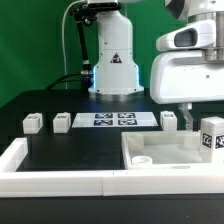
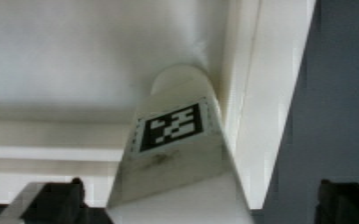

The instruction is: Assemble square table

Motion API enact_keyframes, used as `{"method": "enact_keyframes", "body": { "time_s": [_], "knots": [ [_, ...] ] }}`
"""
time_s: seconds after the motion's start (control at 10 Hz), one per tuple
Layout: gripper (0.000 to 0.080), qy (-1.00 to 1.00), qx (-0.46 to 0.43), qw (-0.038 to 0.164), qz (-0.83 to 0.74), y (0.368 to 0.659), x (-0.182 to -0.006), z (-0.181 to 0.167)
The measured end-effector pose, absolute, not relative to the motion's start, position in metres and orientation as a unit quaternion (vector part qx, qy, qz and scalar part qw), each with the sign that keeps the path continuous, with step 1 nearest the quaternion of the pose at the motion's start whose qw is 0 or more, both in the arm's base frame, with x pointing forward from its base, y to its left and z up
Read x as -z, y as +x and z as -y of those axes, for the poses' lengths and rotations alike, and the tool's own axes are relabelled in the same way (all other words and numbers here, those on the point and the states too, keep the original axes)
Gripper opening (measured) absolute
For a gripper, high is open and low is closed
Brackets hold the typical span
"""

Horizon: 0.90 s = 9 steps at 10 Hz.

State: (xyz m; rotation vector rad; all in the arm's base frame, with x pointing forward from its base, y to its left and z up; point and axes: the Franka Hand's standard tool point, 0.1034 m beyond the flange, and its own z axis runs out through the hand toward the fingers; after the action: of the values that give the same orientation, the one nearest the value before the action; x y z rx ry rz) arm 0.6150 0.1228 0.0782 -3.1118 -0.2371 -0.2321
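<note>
The square table's white slab (image 1: 165, 152) lies at the exterior view's lower right, with a round corner hole (image 1: 143, 158) showing. One tagged white leg (image 1: 212, 136) stands on its right side, directly under my gripper (image 1: 205, 114). In the wrist view that leg (image 2: 172, 135) runs between my two dark fingertips (image 2: 53, 203), which stand wide apart on either side without touching it. The gripper is open and holds nothing. The slab (image 2: 69, 70) fills the wrist view behind the leg. Three more legs (image 1: 32, 122) (image 1: 61, 122) (image 1: 170, 120) rest on the black table.
The marker board (image 1: 107, 120) lies flat at mid-table in front of the robot base (image 1: 113, 70). A long white rail (image 1: 60, 178) borders the black surface along the front and the exterior view's left.
</note>
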Motion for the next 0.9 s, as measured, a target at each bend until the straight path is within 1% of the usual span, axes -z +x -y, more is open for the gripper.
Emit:
{"method": "enact_keyframes", "body": {
  "time_s": [0.1, 0.2, 0.3, 0.4, 0.5, 0.7, 0.9],
  "knots": [
    [0.0649, -0.994, 0.074, 0.005, 0.080, 0.6151, -0.0781, -0.1224],
    [0.0547, -0.994, 0.074, 0.005, 0.080, 0.6149, -0.0776, -0.1223],
    [0.0547, -0.994, 0.074, 0.005, 0.080, 0.6148, -0.0774, -0.1222],
    [0.0362, -0.994, 0.074, 0.005, 0.080, 0.6147, -0.0772, -0.1221],
    [0.0290, -0.994, 0.074, 0.005, 0.079, 0.6148, -0.0773, -0.1221],
    [0.0290, -0.996, 0.074, 0.006, 0.058, 0.6148, -0.0772, -0.1222],
    [0.0290, -0.997, 0.073, 0.011, -0.004, 0.6149, -0.0771, -0.1215]
  ]
}}
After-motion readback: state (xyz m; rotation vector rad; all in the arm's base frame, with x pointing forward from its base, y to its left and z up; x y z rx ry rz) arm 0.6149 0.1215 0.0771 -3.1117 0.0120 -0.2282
